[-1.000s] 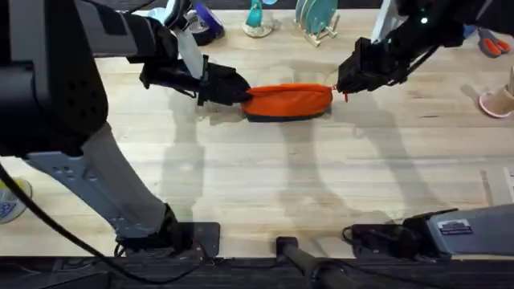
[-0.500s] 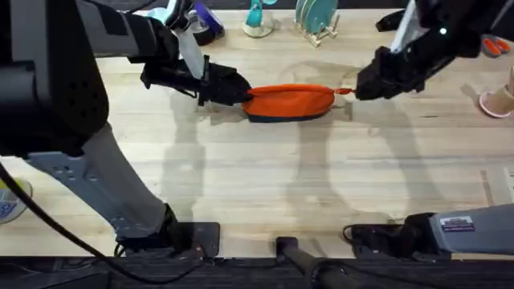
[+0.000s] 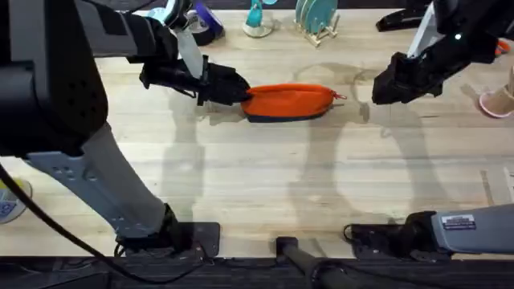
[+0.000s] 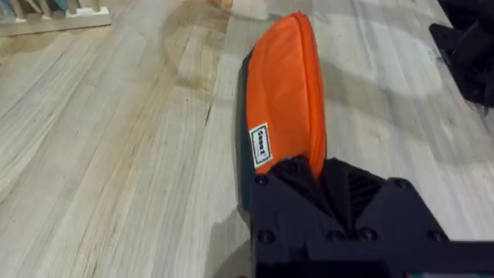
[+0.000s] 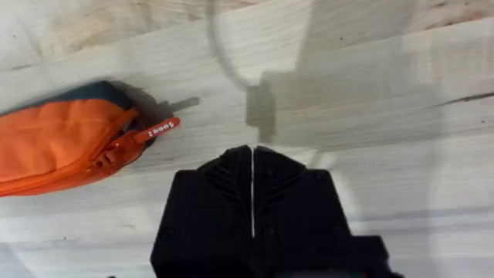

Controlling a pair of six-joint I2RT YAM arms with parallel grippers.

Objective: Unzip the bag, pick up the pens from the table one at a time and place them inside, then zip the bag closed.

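Observation:
The orange bag [image 3: 287,101] lies lengthwise on the table [image 3: 257,185], navy strip along its base. My left gripper [image 3: 237,90] is shut on the bag's left end; the left wrist view shows its fingers [image 4: 293,174] clamped over the bag [image 4: 285,100] along the top seam. The red zipper pull [image 3: 340,97] sticks out at the bag's right end, free above the wood [image 5: 154,131]. My right gripper [image 3: 384,90] hovers to the right of the bag, apart from it, shut with nothing between its fingers [image 5: 231,166]. The pens are out of view.
Along the far edge stand a teal figure [image 3: 255,20], a rack of plates [image 3: 316,20] and a black stapler [image 3: 401,20]. A pink cup [image 3: 499,100] sits at the right edge. Bare wood spreads in front of the bag.
My right gripper has drawn away to the right from the bag's right end, leaving the zipper pull free. The left gripper and the bag have stayed put.

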